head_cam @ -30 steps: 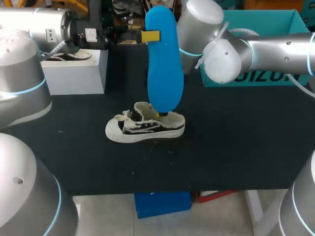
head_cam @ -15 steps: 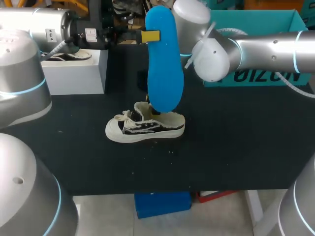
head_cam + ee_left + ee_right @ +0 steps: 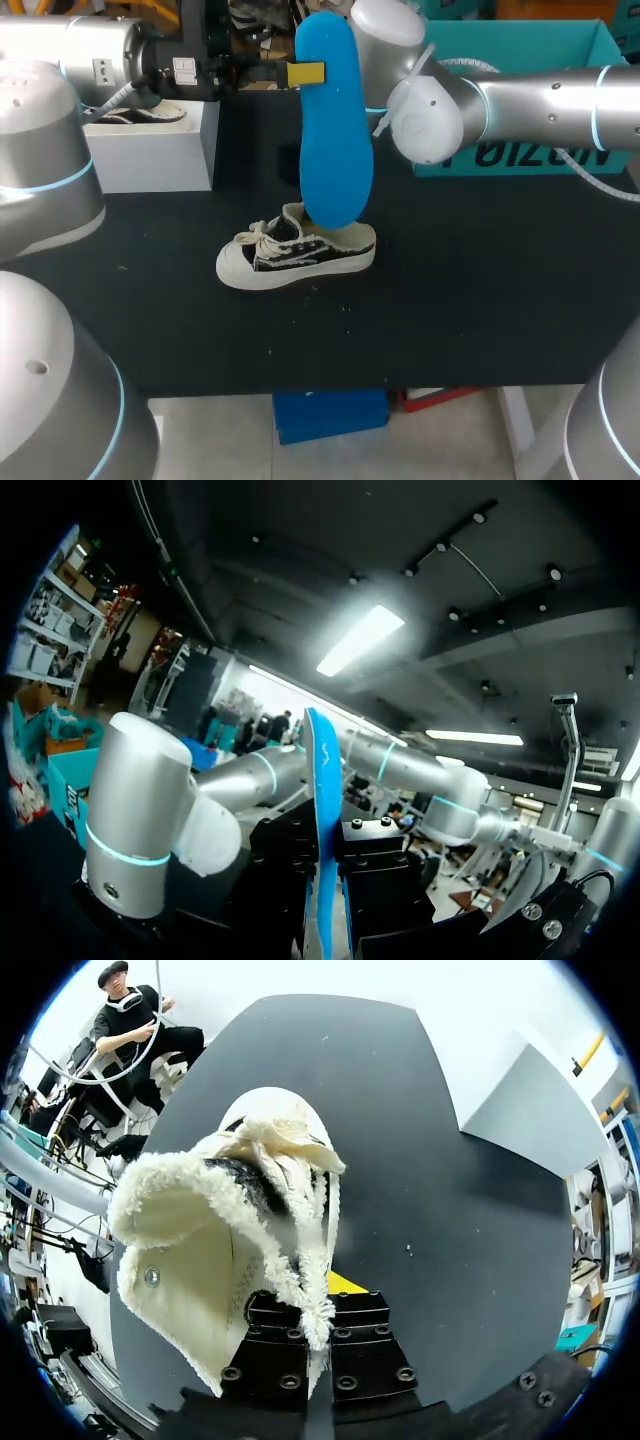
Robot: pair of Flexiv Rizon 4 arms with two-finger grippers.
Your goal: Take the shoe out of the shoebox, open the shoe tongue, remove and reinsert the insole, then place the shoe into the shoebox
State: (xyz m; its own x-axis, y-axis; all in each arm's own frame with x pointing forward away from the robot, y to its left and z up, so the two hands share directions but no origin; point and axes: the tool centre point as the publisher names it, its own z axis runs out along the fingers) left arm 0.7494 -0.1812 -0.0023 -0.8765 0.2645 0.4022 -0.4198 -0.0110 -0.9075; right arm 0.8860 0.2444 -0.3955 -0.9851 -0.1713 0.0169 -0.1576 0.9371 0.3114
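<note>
A cream and black fleece-lined shoe (image 3: pixel 295 255) lies on the black table (image 3: pixel 480 300), toe to the left. Above it a blue insole (image 3: pixel 332 130) hangs upright, its lower end just over the shoe's heel opening. My left gripper (image 3: pixel 305 72) is shut on the insole's upper part; in the left wrist view the insole (image 3: pixel 318 820) stands edge-on between the fingers of that gripper (image 3: pixel 322 880). My right arm (image 3: pixel 520 95) comes in behind the insole, which hides its gripper there. In the right wrist view the right gripper (image 3: pixel 318 1310) is shut on the fleece collar of the shoe (image 3: pixel 215 1230).
A teal shoebox (image 3: pixel 560 45) stands open at the back right, behind my right arm. At the back left a white box (image 3: pixel 150 140) carries a second shoe (image 3: pixel 150 112).
My right arm has moved left, and its gripper has gone from open to shut on the shoe's collar. The shoe has shifted slightly. The left arm and the insole are unmoved.
</note>
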